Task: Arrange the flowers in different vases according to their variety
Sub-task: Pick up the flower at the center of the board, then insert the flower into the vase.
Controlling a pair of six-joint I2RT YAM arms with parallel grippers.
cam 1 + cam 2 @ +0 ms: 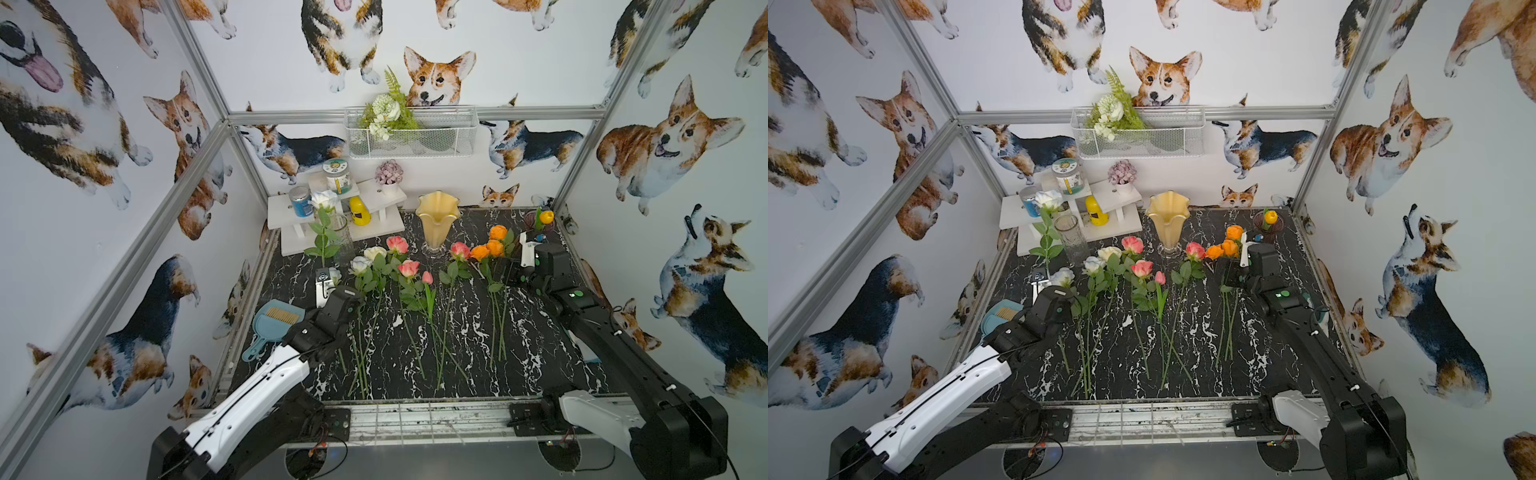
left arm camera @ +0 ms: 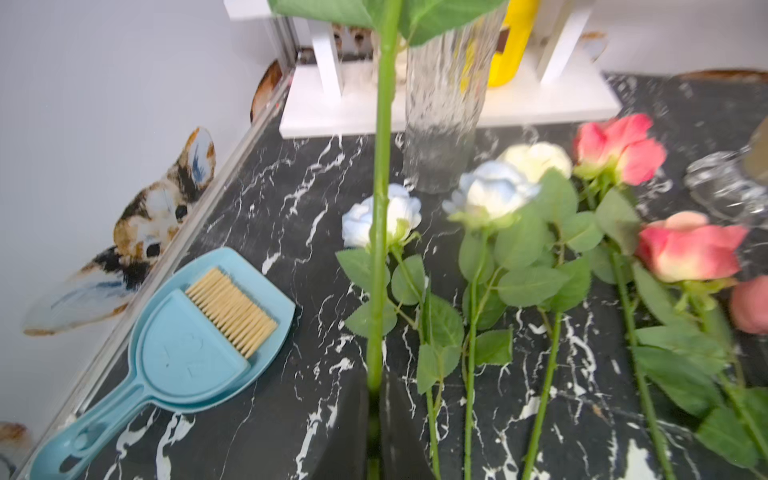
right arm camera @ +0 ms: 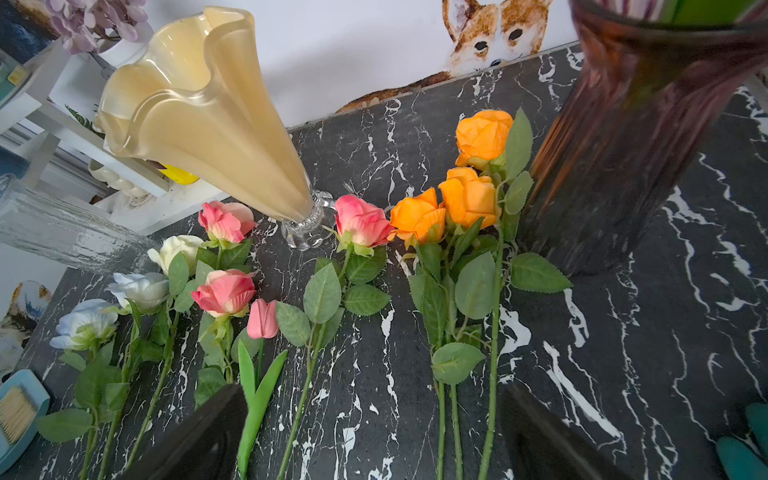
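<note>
Bright, even light with faint shadows. Both top views bow the frame bars near the edges. Wrist views are soft: the clear vase blurs, the cream vase gleams.

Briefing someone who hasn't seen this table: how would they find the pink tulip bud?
Start at the creamy-yellow vase at the back of the black marble table. Among the pink flowers lying in front of it is the pink tulip bud. Unlike the neighbouring pink roses, it is a small, smooth closed bud with blade-like leaves.
</note>
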